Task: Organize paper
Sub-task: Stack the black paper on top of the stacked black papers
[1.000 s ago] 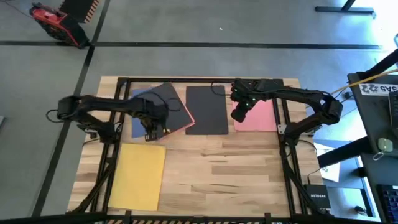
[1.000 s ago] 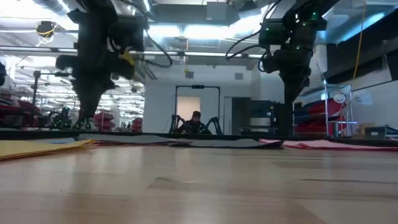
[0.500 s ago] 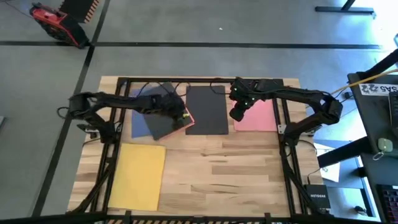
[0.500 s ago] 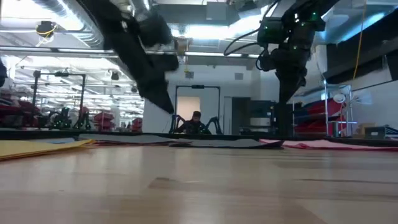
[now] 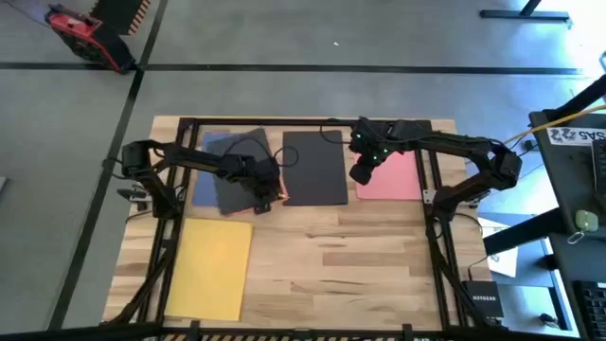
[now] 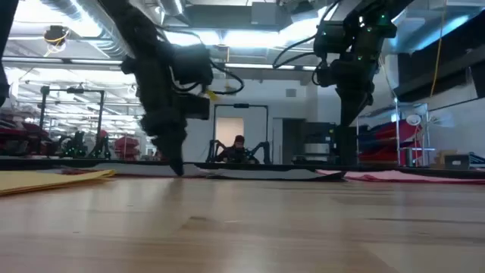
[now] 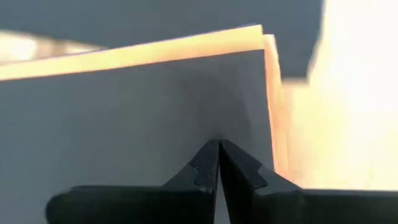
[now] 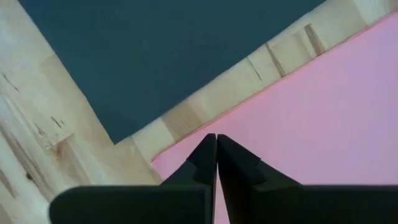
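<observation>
Centre-left of the high view, left claw (image 5: pixel 268 180) clenched, tips on the dark sheet (image 5: pixel 239 183) atop orange paper (image 7: pixel 186 46); right claw (image 5: pixel 361 173) clenched over pink sheet (image 5: pixel 396 175).

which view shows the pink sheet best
The high view: the pink sheet lies flat at the table's far right, partly under the right end effector. The right wrist view shows one corner close up; the low view only a thin edge.

yellow sheet (image 5: pixel 212 268) front-left; dark-on-orange stack (image 5: pixel 237 183) back-left; black sheet (image 5: pixel 315 169) centre; pink sheet (image 5: pixel 394 177) right
</observation>
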